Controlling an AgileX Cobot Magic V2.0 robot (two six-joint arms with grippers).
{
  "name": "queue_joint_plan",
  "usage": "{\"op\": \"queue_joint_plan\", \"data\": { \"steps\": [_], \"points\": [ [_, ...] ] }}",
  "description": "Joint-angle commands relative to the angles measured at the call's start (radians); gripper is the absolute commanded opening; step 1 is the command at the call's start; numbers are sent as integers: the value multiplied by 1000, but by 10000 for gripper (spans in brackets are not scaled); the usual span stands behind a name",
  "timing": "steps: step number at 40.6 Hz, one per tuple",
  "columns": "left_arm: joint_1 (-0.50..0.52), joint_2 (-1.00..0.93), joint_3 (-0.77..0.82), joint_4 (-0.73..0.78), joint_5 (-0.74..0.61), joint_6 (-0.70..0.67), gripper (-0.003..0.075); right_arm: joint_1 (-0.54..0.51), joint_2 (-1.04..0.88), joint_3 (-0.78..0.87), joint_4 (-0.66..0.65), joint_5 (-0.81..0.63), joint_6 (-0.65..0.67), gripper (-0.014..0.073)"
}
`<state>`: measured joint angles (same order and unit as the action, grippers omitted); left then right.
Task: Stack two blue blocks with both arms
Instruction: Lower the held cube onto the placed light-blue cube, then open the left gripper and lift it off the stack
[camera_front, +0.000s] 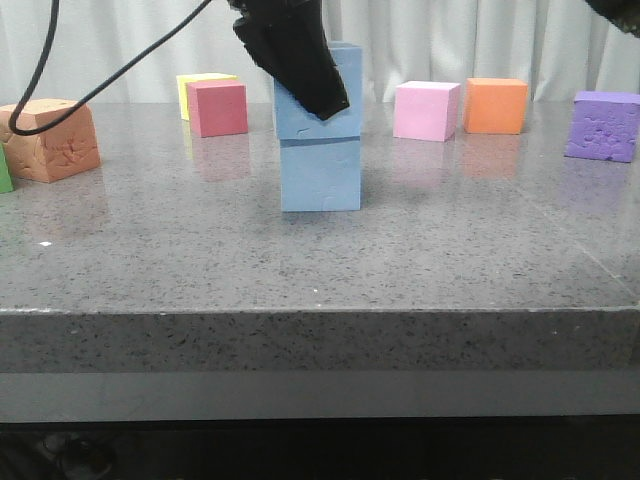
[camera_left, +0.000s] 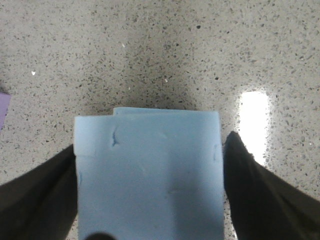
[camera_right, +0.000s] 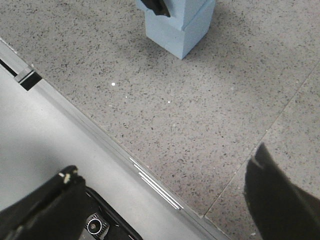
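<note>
Left gripper (camera_left: 150, 195) jaws opening around the upper blue block (camera_front: 335, 105), seated on the lower blue block (camera_front: 320, 175) mid-table (slightly offset, edges not flush). Best move: open slowly, lift straight toward 12 o'clock, no twist. Left arm comes down from 11 o'clock. Right gripper (camera_right: 165, 200) spread wide, holding nothing, over the table's near edge (camera_right: 155, 182).

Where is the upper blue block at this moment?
In the front view, the upper blue block sits on the lower blue block near the table's middle, between the left gripper's fingers; the red cube is to its left, the pink cube to its right.
</note>
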<state>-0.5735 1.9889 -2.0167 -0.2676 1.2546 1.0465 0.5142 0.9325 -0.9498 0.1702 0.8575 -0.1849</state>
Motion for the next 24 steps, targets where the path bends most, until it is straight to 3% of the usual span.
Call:
{"op": "queue_joint_plan", "data": {
  "steps": [1,18,24],
  "points": [
    [-9,-61,-23,-25,-9,0,552,-5,-16,-25,1,-50,0,641],
    [-9,-145,-31,-31,-31,-40,549,-5,-16,-25,1,-50,0,641],
    [-9,-203,-33,-31,-53,-146,549,-5,-16,-25,1,-50,0,641]
  ]
}}
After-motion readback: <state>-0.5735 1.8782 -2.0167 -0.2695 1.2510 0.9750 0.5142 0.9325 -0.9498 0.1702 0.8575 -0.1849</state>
